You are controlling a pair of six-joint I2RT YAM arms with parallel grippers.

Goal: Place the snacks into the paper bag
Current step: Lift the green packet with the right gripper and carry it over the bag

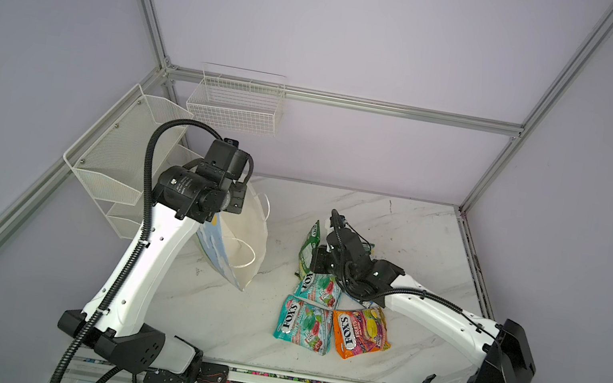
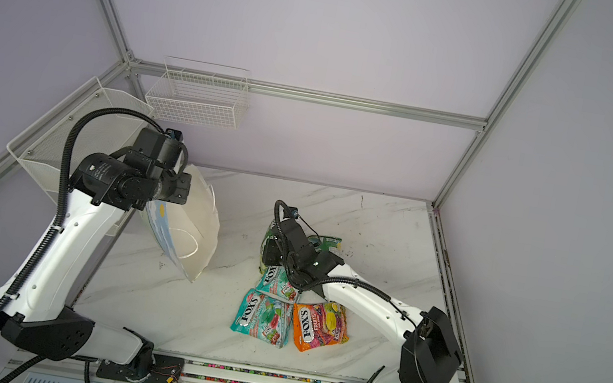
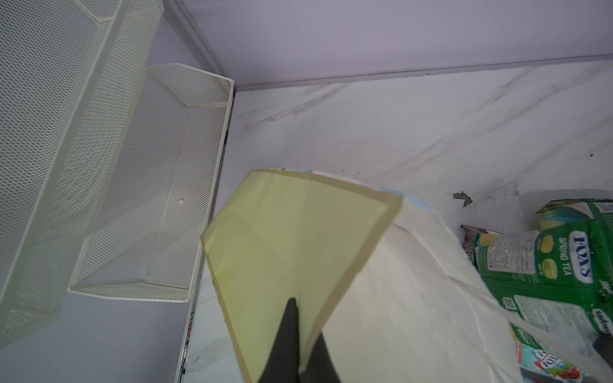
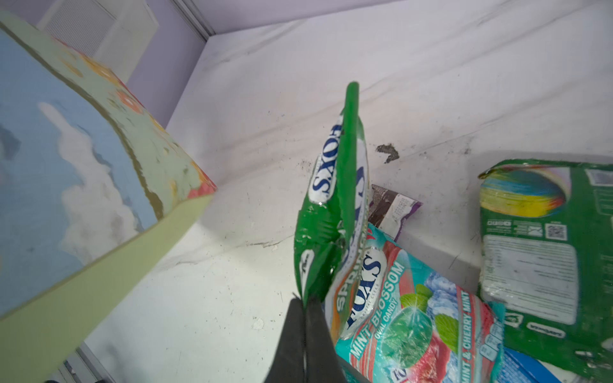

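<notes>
Snacks outside tilted paper bag

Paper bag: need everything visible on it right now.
The paper bag is creased white paper inside. Outside it is printed with blue sky, clouds and a flowered green field, and it has a pale yellow-green side panel. White cord handles hang at its open mouth. It sits tilted, with the white interior showing in both top views and no snack visible inside. The left gripper is shut on the pale panel's edge. Whether its low corner touches the table is unclear.
</notes>
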